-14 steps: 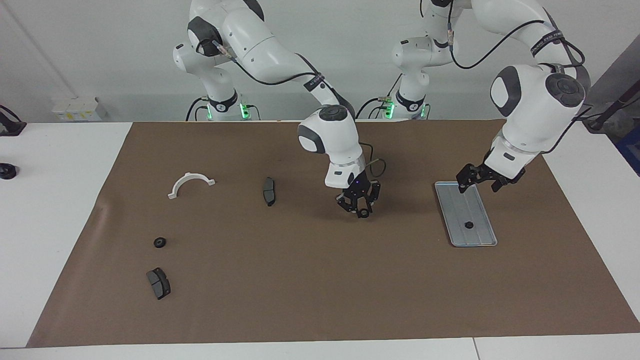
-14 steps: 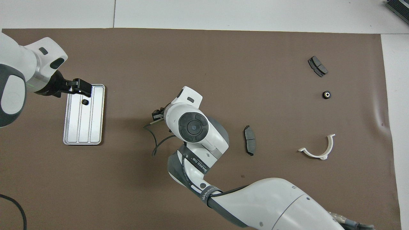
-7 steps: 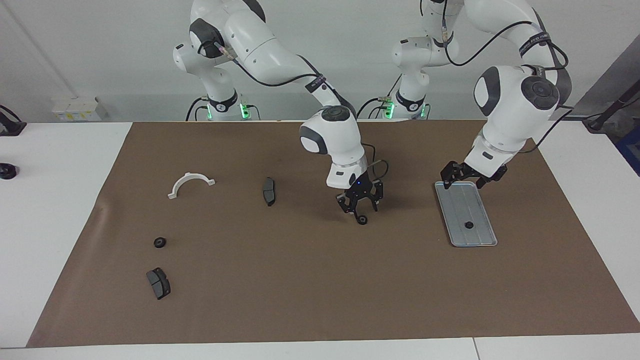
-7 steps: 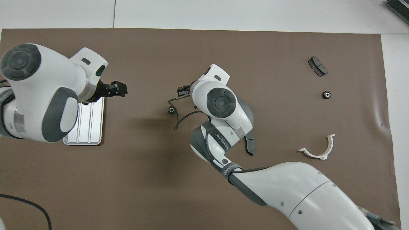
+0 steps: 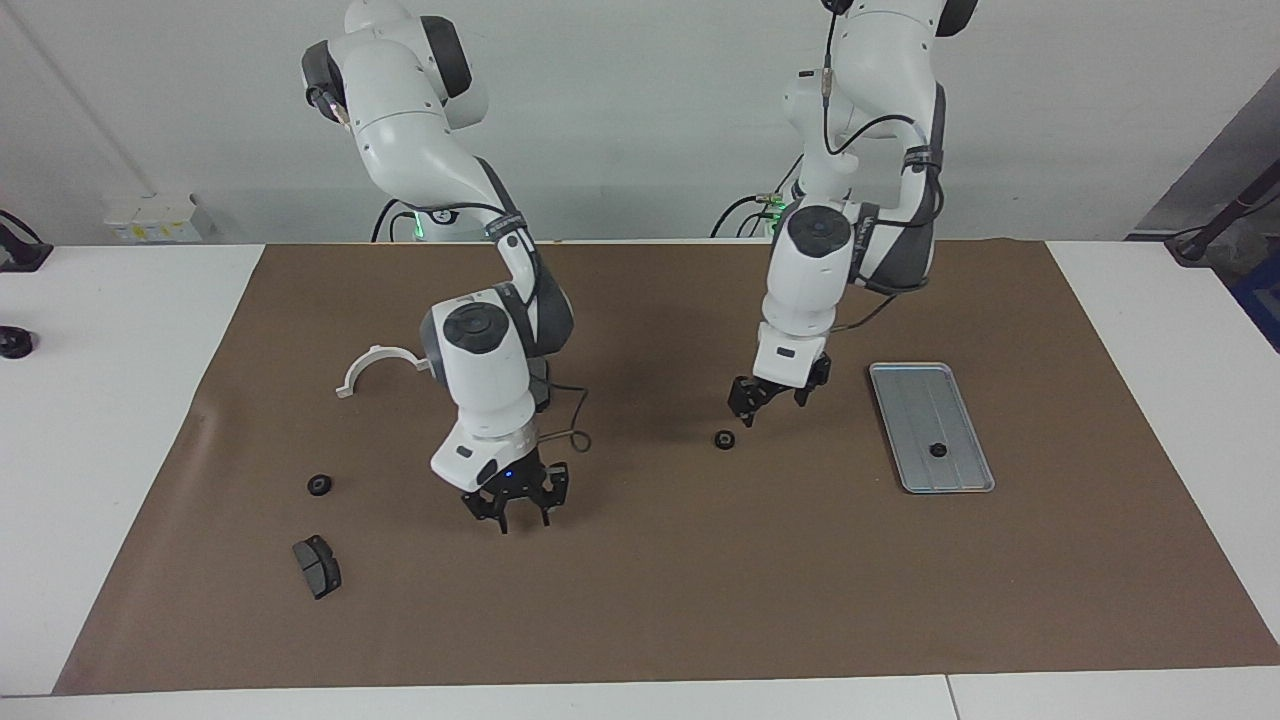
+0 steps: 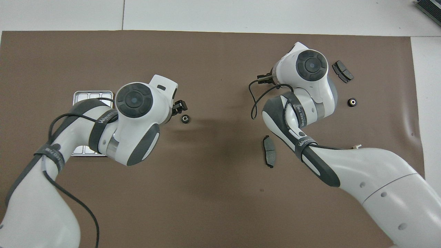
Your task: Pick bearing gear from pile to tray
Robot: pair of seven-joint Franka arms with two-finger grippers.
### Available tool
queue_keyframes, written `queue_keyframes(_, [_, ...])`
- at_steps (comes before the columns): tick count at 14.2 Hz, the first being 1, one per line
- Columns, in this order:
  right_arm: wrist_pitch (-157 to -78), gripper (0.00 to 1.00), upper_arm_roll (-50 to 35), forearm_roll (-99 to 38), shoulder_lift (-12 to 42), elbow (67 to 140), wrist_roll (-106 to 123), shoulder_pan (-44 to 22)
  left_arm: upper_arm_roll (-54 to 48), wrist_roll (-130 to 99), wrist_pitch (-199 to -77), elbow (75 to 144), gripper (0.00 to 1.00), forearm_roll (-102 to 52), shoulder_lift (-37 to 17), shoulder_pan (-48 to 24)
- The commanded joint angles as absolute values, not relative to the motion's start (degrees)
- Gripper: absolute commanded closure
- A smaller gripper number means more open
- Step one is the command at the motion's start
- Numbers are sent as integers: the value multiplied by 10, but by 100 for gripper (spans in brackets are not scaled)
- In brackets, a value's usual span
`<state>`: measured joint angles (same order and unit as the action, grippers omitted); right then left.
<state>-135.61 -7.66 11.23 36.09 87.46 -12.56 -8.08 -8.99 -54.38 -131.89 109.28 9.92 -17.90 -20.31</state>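
Toward the left arm's end of the brown mat point(image 5: 640, 600) lies the tray point(image 5: 950, 395), a flat silver-grey rectangle with rounded corners, a low rim and lengthwise ridges. One small black gear point(image 5: 938, 450) sits inside it, on the half farther from the robots; nothing else shows in it. In the overhead view the left arm covers most of the tray point(image 6: 92, 93), and the gear in it is hidden.

A second gear point(image 5: 723, 439) rests on the bare mat, between the tray and the middle of the table. From above this gear point(image 6: 185, 119) is a tiny black toothed ring with a pale centre. The left gripper point(image 5: 768, 398) hangs just above it, slightly nearer the tray's side, its jaws spread wide and holding nothing.

A third gear point(image 5: 319, 485) lies toward the right arm's end, with a dark grey brake pad point(image 5: 317, 566) farther from the robots than it, and a white half-ring bracket point(image 5: 380, 366) nearer to them. Another brake pad point(image 6: 269, 155) lies close to the middle, largely hidden by the right arm in the facing view.

The right gripper point(image 5: 512, 508) is low over bare mat, apart from the third gear, its fingers partly parted with nothing between them.
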Motion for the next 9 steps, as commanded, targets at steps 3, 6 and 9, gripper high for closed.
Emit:
queue_keyframes(3, [-1268,42,-86,118,359,875,-36,-10,-78,-612,-1358,1070,0,129,-235,-238])
queue_keyframes(6, [-1242,42,-88,118,337,886,45,48,-78,-631,-1372,1075,21,133,-240,-242])
queue_keyframes(9, [-1228,42,-88,116,300,927,151,97,-78,-631,-1383,1085,38,134,-241,-242])
